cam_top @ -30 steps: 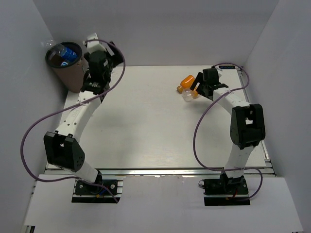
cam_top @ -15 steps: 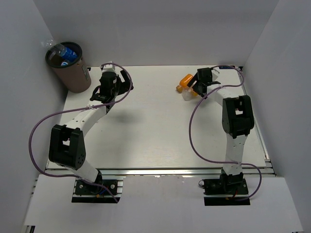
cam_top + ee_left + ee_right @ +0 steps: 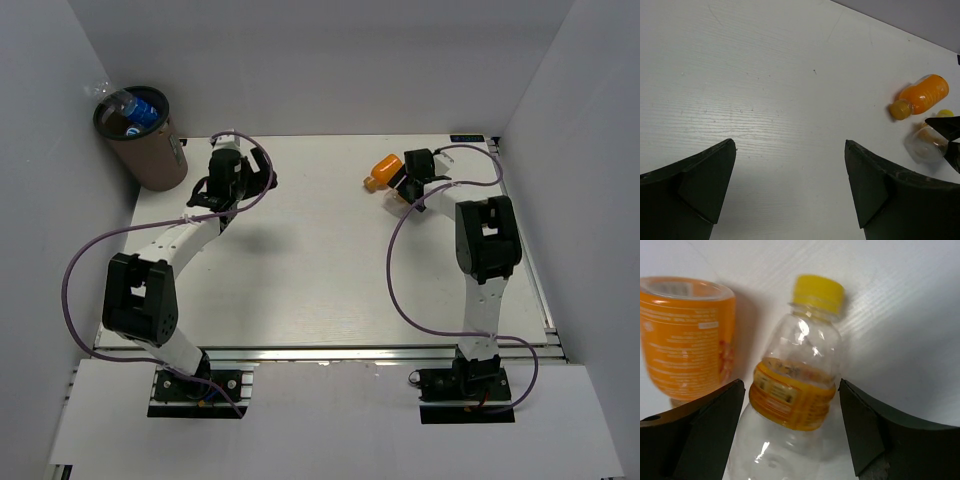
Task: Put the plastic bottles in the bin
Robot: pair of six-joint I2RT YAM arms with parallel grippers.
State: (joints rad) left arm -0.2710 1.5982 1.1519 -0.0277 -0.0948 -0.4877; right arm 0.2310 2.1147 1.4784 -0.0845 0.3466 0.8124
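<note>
**Top external: two bottles visible on the table, right claw lined up on one**

- Bin [image 3: 158, 165] sits at the far-left corner. A blue-labelled bottle [image 3: 143, 110] shows inside and something clear pokes above the rim. I can't get a full count because the inside is too dark.
- Left to bin, as far as I can see: one orange bottle [image 3: 384, 168] and the clear yellow-capped bottle [image 3: 795, 380]. Both lie on their sides, just beside each other, far right on the table [image 3: 300, 260].
- Right gripper [image 3: 790, 405]: fingers spread wide, one each side of the yellow-capped bottle's labelled midsection. It's not clamped and nothing is lifted. I can't tell whether the left pad is touching the label.
- Left gripper [image 3: 790, 170]: spread wide and holding nothing, hanging over bare table near the bin, well apart from both bottles.
- Judgement: most of the job looks done. Next is to close on the yellow-capped bottle, then fetch the orange one.
- Risk: the orange bottle [image 3: 685, 335] is right by the left finger, so closing could nudge it.
</note>
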